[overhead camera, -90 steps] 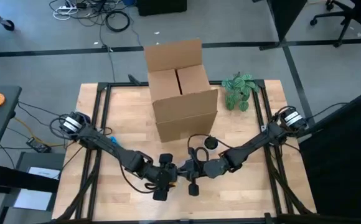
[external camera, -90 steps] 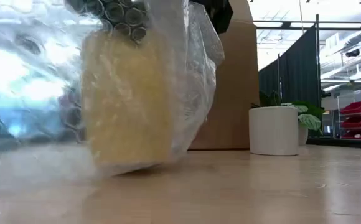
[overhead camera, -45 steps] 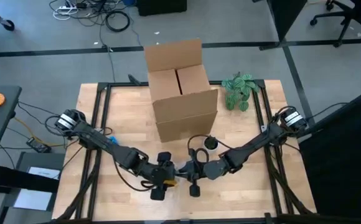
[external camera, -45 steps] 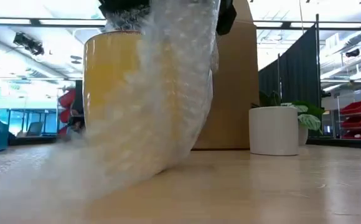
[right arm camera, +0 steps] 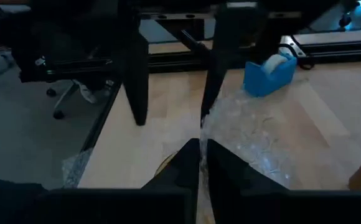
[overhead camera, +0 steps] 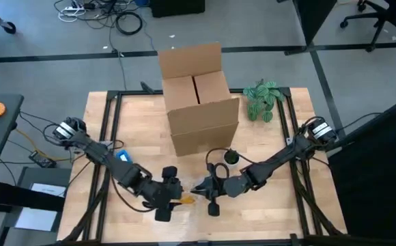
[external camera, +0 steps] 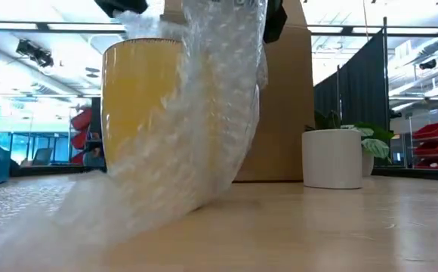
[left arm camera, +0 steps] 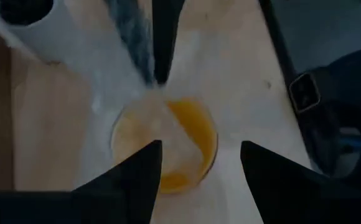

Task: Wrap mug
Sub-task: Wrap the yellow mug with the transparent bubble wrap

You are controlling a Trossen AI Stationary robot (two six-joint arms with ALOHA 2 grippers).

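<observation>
A yellow mug (external camera: 140, 113) stands upright on the table near its front edge, open end up (left arm camera: 168, 143). A sheet of clear bubble wrap (external camera: 204, 136) hangs from above the mug's rim, drapes down one side and trails onto the table. My right gripper (overhead camera: 199, 187) is just right of the mug, shut on the wrap (right arm camera: 200, 144). My left gripper (overhead camera: 165, 198) is open, just left of and above the mug. In the left wrist view its fingers (left arm camera: 199, 146) stand on either side of the mug without touching it. My right gripper pinches the bubble wrap between its two shut fingers at a part held up above the mug's rim (right arm camera: 213, 121). The fingers come from the table's right side. From there the wrap hangs slack over the mug's side, and its lower end (external camera: 53, 227) lies on the table.
An open cardboard box (overhead camera: 198, 96) stands at the far middle, with a potted plant (overhead camera: 263, 99) to its right. A blue tape dispenser (overhead camera: 123, 156) sits beside my left arm. A small white pot with a dark inside stands behind my right gripper.
My left gripper has moved slightly left but is still at the mug. The part of the wrap that stood over the mug's left and front has fallen to the table, leaving that side of the mug bare. The part at my right gripper stays held up.
</observation>
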